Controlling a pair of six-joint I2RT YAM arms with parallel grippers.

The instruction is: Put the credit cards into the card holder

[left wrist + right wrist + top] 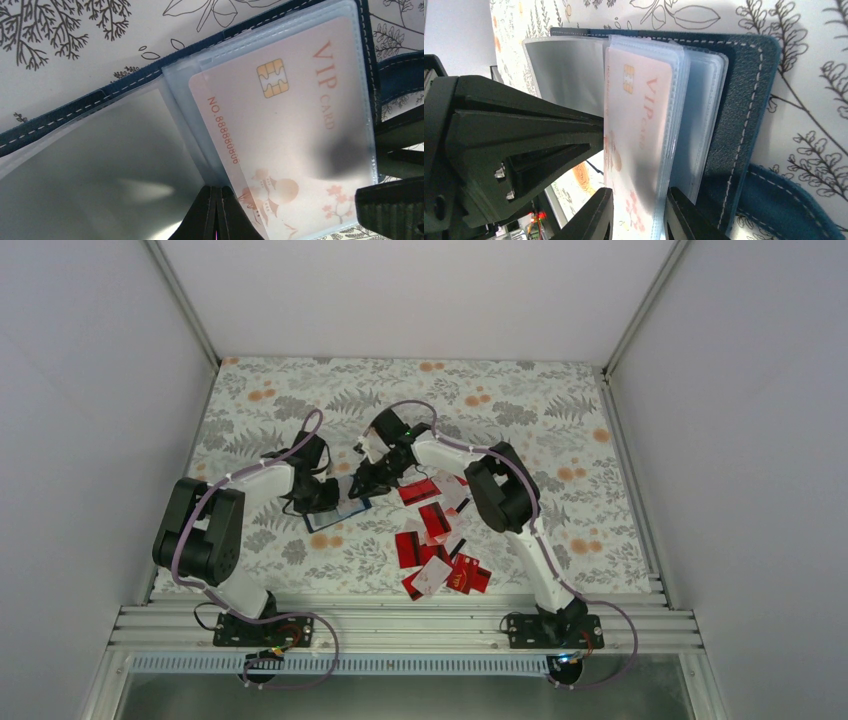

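Early days on this one. The card holder (pixel 335 517) lies open on the floral table (pixel 560 410), a bit left of centre, with its clear sleeves (pixel 694 100) fanned up off the blue cover. Exactly one card is in: a white VIP card (pixel 290 130) with a gold chip, sitting inside one of the sleeves. The rest of the credit cards (pixel 435 545), mostly red plus a few white ones, lie in a loose heap to the right of the holder and nearer the arm bases. So that's one filed and the bulk left to do.

The left gripper (pixel 217 215) is clenched tight, fingers pressed together with no gap, its tips right at the edge of the sleeves where the empty leaf on the left meets the loaded one. The right gripper (pixel 639 197) has a finger on each side of the sleeve bundle holding the VIP card. Honestly I can't tell from either wrist view whether it's actually pinching the bundle or just straddling it.

Stuff that's hard to make out:
- From overhead, the two grippers cover most of the holder, so only a sliver of blue shows.
- The sleeves behind the loaded one are stacked and frosted, so whether anything is in them can't be seen.
- The heap overlaps itself, so a proper count isn't possible.
- The holder's closing strap (pixel 784 200) runs out of frame in both wrist views.
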